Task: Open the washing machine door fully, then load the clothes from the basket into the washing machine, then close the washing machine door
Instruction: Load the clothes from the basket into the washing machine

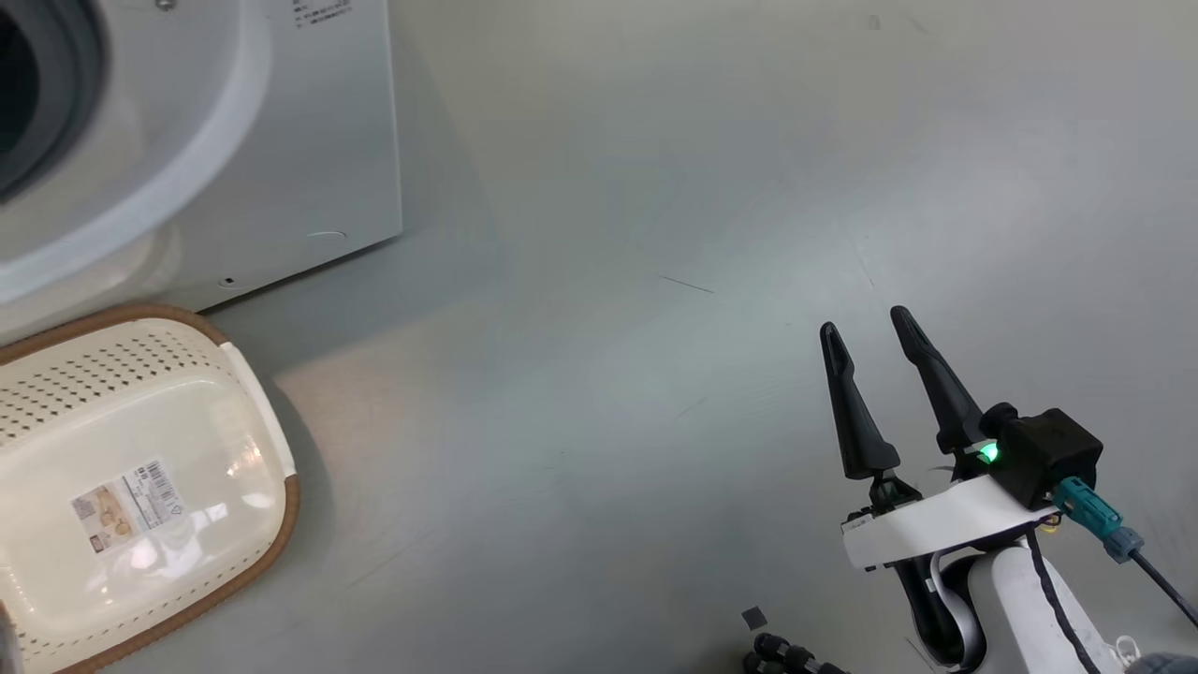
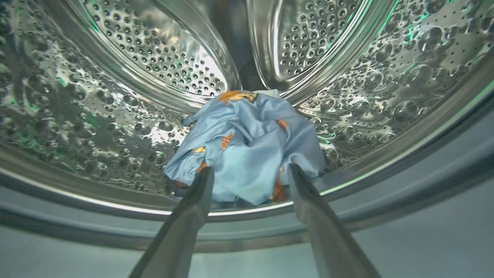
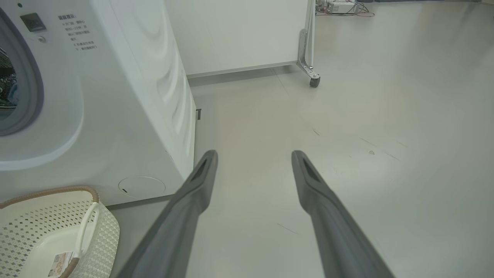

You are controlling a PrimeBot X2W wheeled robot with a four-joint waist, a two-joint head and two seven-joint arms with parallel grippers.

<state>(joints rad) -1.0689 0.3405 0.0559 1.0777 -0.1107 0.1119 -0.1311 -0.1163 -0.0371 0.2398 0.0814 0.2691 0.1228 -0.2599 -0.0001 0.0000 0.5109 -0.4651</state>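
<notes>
While the left claw (image 2: 251, 168) sits wide open at the mouth of the washer (image 1: 309, 140), it holds nothing. The clothes (image 2: 247, 143) lie in a blue heap on the bottom of the drum (image 2: 115, 116), close to its front edge and just past the claw tips. I cannot tell if a tip touches the cloth. If it does, pulling the arm out could hook the heap and drag it over the edge. Cloth left on that edge could get pinched when the door shuts.

The right claw (image 1: 864, 320) is wide open too, with nothing in it, over the floor (image 1: 655, 187). The basket (image 1: 84, 374) stands on the floor at the washer's front corner and looks empty. The floor is smooth and pale grey, with a few small scuffs. A white board on wheels (image 3: 239, 34) stands behind the washer.
</notes>
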